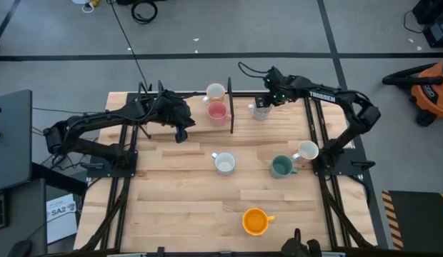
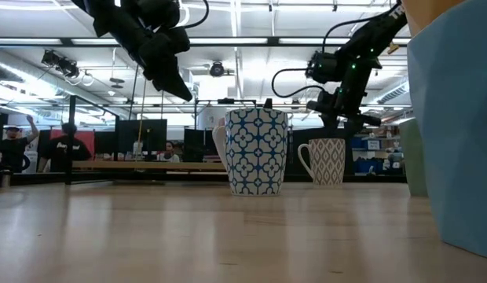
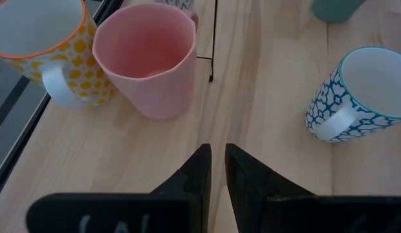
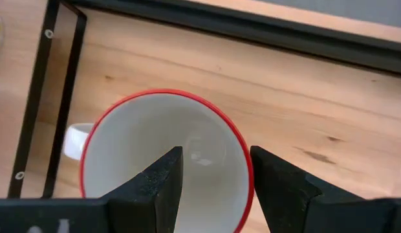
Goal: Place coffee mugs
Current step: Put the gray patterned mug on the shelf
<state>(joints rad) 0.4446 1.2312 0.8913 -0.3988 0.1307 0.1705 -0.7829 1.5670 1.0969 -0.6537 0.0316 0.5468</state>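
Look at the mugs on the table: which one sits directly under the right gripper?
The red-rimmed mug at the table's far edge. The right gripper hangs open over its rim, one finger inside, while the pink mug and the others stand apart from it.

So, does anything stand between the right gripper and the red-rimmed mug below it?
Nothing visible does. The right gripper hangs directly over the red-rimmed mug, jaws open, with no object between them. The left gripper waits apart, near the pink mug.
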